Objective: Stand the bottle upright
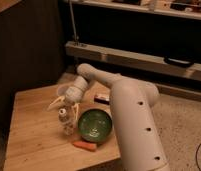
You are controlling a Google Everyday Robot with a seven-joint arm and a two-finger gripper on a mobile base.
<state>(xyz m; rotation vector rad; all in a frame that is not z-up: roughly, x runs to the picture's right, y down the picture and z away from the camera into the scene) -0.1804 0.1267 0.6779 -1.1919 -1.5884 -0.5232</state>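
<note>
The small clear bottle (67, 121) stands upright on the wooden table (34, 135), just left of the green bowl (95, 125). My gripper (64, 105) hovers just behind the bottle's cap. Its fingers (54, 104) are spread apart to either side of the bottle's top and do not squeeze it. The white arm reaches in from the right over the table's back.
An orange carrot (85, 145) lies by the table's front edge, in front of the bowl. A small dark packet (102, 98) lies behind the bowl by the arm. A dark wall is to the left, with metal shelving behind.
</note>
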